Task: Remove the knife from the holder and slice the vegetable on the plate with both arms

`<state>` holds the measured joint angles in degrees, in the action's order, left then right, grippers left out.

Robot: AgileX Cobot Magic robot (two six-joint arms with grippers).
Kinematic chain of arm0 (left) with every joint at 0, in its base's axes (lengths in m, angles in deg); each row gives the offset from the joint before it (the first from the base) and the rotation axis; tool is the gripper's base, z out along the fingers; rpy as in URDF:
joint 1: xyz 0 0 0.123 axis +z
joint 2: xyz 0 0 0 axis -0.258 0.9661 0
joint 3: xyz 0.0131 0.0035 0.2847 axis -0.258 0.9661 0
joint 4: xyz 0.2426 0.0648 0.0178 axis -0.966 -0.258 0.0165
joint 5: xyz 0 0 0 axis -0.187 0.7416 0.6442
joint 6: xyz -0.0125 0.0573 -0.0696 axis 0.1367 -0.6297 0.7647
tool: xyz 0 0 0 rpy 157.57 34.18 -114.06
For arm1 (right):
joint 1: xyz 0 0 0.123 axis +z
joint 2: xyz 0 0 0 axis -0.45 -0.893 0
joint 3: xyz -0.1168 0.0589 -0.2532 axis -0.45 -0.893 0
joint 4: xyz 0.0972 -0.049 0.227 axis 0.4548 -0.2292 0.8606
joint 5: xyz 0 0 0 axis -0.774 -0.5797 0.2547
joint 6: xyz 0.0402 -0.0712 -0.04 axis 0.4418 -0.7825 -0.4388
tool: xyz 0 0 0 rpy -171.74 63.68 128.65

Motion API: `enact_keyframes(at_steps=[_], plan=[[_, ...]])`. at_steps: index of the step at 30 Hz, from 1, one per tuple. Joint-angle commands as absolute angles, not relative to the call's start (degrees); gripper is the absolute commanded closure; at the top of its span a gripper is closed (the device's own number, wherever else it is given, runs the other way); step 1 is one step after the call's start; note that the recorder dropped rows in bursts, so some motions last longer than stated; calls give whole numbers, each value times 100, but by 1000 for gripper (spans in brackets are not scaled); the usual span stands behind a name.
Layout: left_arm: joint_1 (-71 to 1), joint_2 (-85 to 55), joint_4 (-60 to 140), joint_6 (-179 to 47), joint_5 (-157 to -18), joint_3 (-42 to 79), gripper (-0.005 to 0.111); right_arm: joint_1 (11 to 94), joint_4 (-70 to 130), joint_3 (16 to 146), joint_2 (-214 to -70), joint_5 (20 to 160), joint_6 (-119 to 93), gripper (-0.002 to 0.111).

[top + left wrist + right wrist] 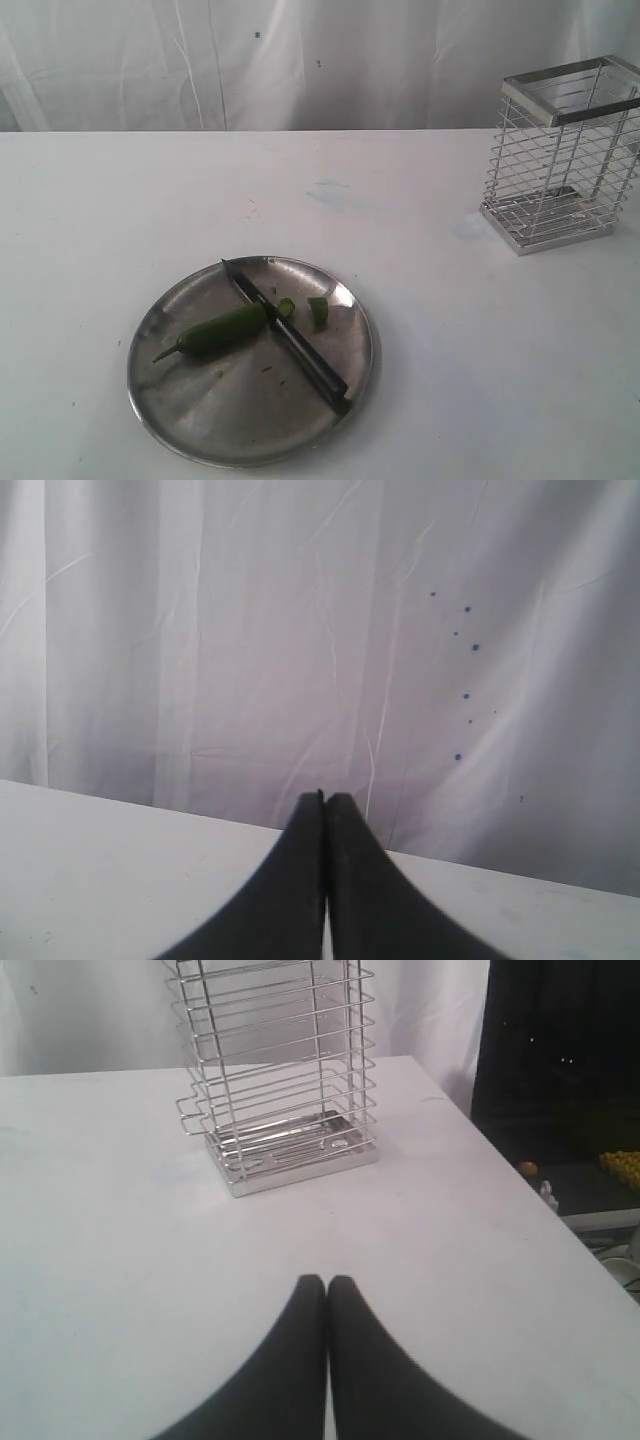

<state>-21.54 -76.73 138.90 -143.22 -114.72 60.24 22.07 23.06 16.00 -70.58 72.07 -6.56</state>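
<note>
Well, both the left hand [325, 805] and right hand [326, 1285] are closed, empty.

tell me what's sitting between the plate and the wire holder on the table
Nothing: in the exterior view the stretch of white table between the plate and the holder is bare, apart from faint bluish smudges.
</note>
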Motion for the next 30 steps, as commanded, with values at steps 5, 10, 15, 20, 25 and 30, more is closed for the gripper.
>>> enact_keyframes(at_steps=[5,10,15,20,25,30], plan=[[-2138,-7700,14006,-14316,-11480,6043,107,2294,2244,1608,-7046,7064,-721,108],[-2138,-7700,14006,-14316,-11493,6043,107,2294,2244,1608,-7046,7064,-721,108],[-2138,-7700,14006,-14316,-11493,6043,107,2294,2244,1608,-7046,7064,-721,108],[-2138,-7700,14006,-14316,-11503,6043,107,2294,2244,1608,-7046,7064,-721,108],[-1498,-7700,12896,-14316,-11357,6043,107,2294,2244,1608,-7046,7064,-721,108],[-815,-7700,9002,-14316,-11223,6043,107,2294,2244,1608,-7046,7064,-721,108]])
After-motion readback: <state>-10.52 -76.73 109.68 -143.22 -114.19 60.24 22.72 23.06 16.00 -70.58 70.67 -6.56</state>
